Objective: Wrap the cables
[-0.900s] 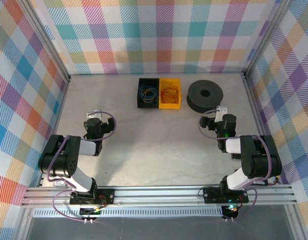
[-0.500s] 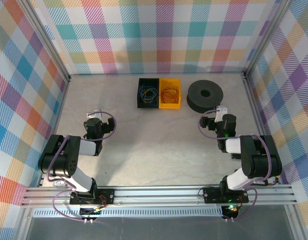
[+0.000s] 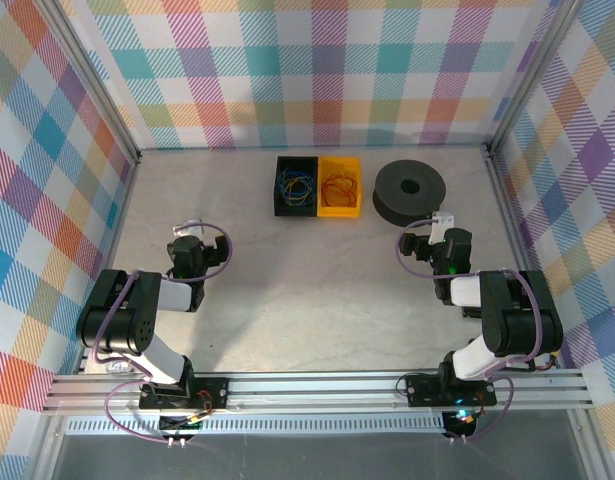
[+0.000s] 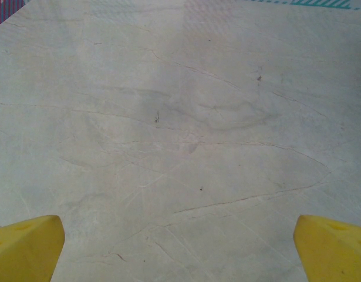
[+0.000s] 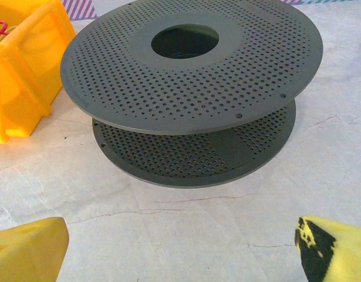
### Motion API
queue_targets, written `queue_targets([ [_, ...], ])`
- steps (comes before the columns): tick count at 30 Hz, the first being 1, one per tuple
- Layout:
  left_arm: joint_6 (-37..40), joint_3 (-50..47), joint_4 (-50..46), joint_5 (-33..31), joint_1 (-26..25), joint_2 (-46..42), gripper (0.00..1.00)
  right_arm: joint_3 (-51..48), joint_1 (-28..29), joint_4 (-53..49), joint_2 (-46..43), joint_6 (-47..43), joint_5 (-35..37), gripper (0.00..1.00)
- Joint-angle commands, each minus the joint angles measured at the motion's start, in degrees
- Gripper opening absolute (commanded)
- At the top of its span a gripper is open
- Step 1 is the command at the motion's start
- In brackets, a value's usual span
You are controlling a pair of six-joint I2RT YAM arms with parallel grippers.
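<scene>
The opening step is judged not yet begun. The left end effector (image 4: 180, 249) and right end effector (image 5: 180, 252) are spread wide, empty, over the table (image 4: 180, 117). The cables (image 3: 338, 186) lie in bins (image 3: 339, 211) ahead-left of the right end effector, beside the spool (image 5: 192, 64) directly before it. A reach into a bin is called for.

**Layout of the Surface**

The left bin (image 3: 297, 160) and right bin (image 3: 339, 211) stand touching, side by side, at the far centre of the surface (image 3: 307, 280), cables (image 3: 295, 185) in both. A spool (image 3: 409, 191) lies right of them, the right gripper (image 3: 439, 222) just before it.
</scene>
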Motion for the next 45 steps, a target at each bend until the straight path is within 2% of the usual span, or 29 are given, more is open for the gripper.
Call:
queue_targets([
  [1,0.78,1.21,1.29,-0.20,-0.34,-0.02,1.00,1.12,-0.32,0.61,-0.10,-0.03,-0.85,0.99],
  [7,0.91,1.08,1.55,-0.33,-0.28,-0.25,1.00,1.11,-0.32,0.72,-0.47,0.03,-0.57,0.99],
  [9,1.18,2.23,-1.27,-2.80,-1.21,-1.73,1.00,2.76,-0.32,-3.52,-1.87,0.45,0.26,0.99],
  [10,1.28,4.53,-6.80,-4.35,-1.86,-3.56,1.00,3.85,-0.32,-6.40,-3.04,0.50,0.37,0.99],
  [12,0.33,12.66,-23.83,-4.88,-1.91,-5.80,1.00,5.97,-0.32,-13.17,-5.90,0.80,0.93,0.99],
  [14,0.06,21.18,-38.00,-2.22,-1.96,-5.29,1.00,8.95,-0.34,-20.19,-9.00,1.32,0.96,0.99],
  [17,-2.11,32.74,-54.42,2.21,-2.00,-2.37,1.00,16.55,-1.44,-34.31,-10.97,5.07,-0.60,0.99],
  [21,-4.55,48.64,-78.59,9.20,-2.21,4.76,1.00,27.18,-6.64,-47.28,-7.57,12.58,-12.82,0.99],
  [25,-5.48,58.71,-92.93,13.02,-2.73,10.13,1.00,35.04,-13.04,-51.28,-0.11,21.03,-25.17,0.99],
  [27,-5.37,60.78,-96.32,14.70,-3.04,11.06,1.00,38.94,-15.80,-51.79,5.59,23.66,-32.20,0.99],
  [29,-5.03,61.78,-98.21,16.75,-3.39,11.25,1.00,42.97,-16.77,-53.58,10.74,23.68,-35.38,0.99],
  [32,-4.42,62.76,-100.69,17.02,-4.59,11.25,1.00,48.45,-16.84,-56.39,16.96,22.72,-35.34,0.99],
  [40,-4.06,61.76,-102.44,13.60,-6.87,9.74,1.00,52.81,-16.87,-48.63,26.54,28.22,-39.45,1.00],
  [45,-4.23,61.79,-102.48,12.97,-7.04,9.36,1.00,52.04,-16.82,-42.70,28.54,32.16,-41.72,0.87],
])
